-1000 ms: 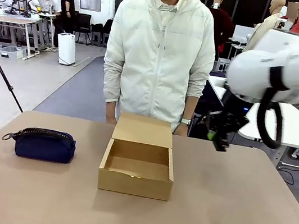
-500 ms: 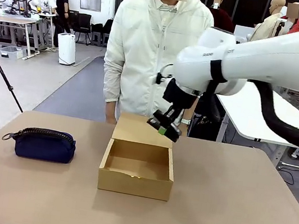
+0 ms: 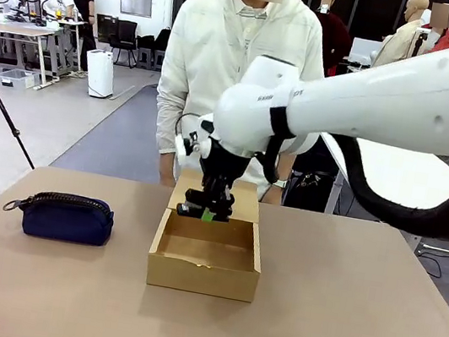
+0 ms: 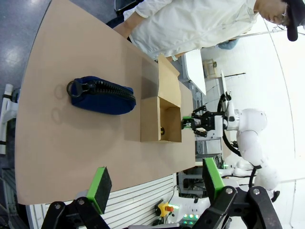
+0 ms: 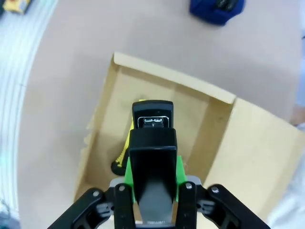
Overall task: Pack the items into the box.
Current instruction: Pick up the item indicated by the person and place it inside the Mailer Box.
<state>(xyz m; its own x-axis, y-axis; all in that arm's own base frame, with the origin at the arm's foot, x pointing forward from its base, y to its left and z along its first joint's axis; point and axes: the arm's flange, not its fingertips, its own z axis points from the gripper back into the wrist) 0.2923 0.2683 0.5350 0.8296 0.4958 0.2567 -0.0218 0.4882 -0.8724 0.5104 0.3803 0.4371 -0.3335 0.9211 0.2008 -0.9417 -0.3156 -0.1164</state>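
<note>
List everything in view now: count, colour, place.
table: 1, tan, under the items
box: 1, brown cardboard, table centre, lid flap open toward the person
pouch: 1, navy, on the table to the robot's left of the box, apart from it
stapler: 1, black, above the open box, gripped
person: 1, white jacket, far side, behind the box
left pincer: 1, black with green pads, open, empty, well clear of the items
right pincer: 1, black with green pads, shut on the stapler, over the box

Open box point(image 3: 201, 276) — pouch point(image 3: 67, 219) left, stapler point(image 5: 152, 119) above
</note>
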